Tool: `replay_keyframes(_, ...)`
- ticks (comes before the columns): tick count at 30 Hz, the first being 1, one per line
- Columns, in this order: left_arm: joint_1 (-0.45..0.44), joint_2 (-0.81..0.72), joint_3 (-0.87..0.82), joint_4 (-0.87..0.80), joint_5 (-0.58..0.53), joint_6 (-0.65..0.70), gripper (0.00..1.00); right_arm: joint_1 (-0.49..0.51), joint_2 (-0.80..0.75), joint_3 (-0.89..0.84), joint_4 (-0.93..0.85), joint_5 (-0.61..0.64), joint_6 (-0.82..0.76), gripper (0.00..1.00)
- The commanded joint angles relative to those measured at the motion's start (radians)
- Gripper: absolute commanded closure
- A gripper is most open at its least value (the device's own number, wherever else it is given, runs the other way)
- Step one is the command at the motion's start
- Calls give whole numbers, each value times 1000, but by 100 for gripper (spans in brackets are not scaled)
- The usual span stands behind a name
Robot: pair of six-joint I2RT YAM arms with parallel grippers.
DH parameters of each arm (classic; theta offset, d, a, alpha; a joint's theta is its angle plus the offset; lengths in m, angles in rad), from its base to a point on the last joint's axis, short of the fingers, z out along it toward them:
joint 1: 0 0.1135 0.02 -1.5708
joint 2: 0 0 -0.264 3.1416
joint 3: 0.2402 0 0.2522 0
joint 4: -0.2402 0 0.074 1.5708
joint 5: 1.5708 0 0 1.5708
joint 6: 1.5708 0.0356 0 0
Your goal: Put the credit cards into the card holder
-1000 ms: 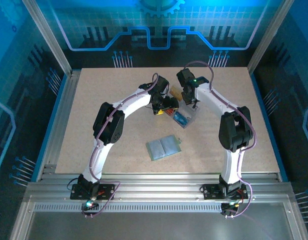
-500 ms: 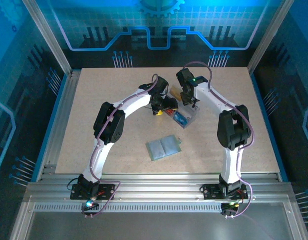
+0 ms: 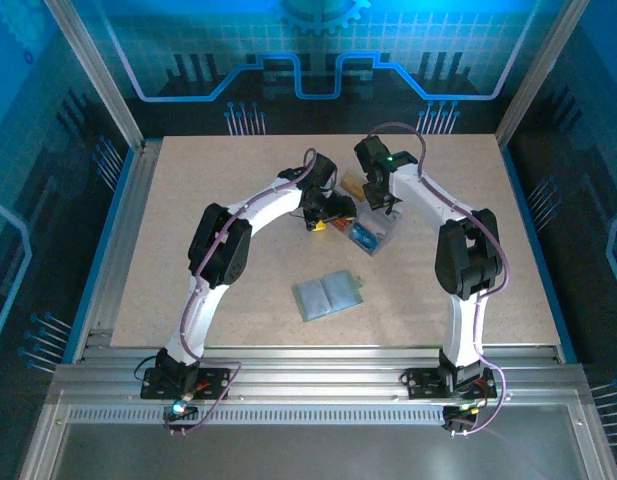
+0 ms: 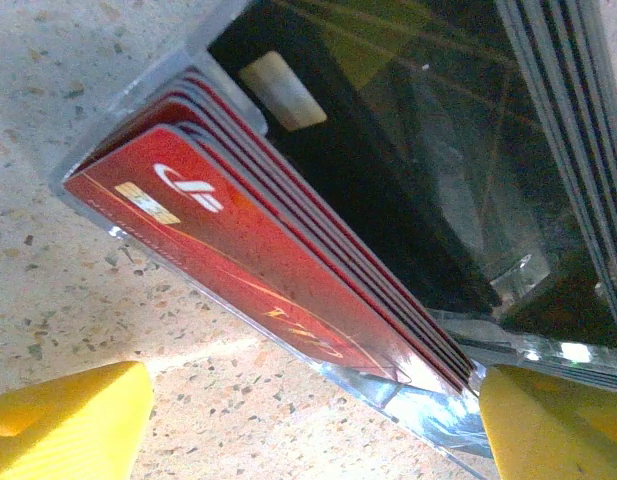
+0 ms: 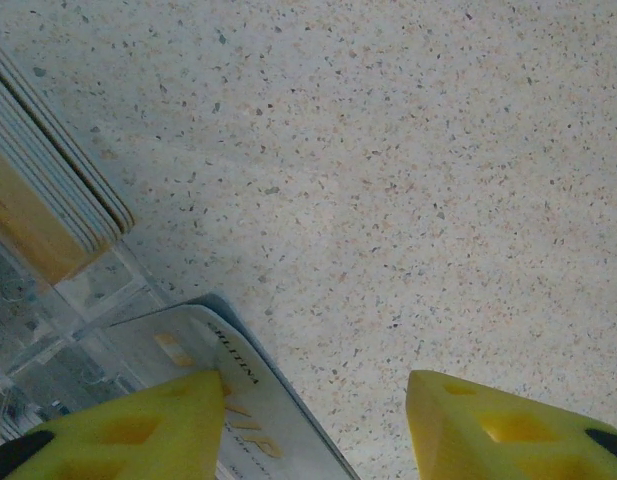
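Flanking red cards (image 4: 248, 260): wide left fingers (image 4: 68, 420)

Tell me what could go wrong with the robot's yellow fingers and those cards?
1. The open left gripper straddles a corner of the clear tray holding the red cards; closing might pinch the tray, not one card.
2. A pale card reaches from under one finger of the part-open right gripper into the gap between both; it could slide off.
3. The card holder lies apart from the tray, so a loosely held card might drop on the way.
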Motion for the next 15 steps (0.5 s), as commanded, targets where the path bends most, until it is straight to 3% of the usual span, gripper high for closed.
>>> replay_keyframes(1,13,35,16,-24,-6,-6,14,-22,-3,36,-27,47,-11,50)
replay_keyframes(15,15,34,9,-19,-2,-8,15,-21,-26,39,-40,45,-15,59)
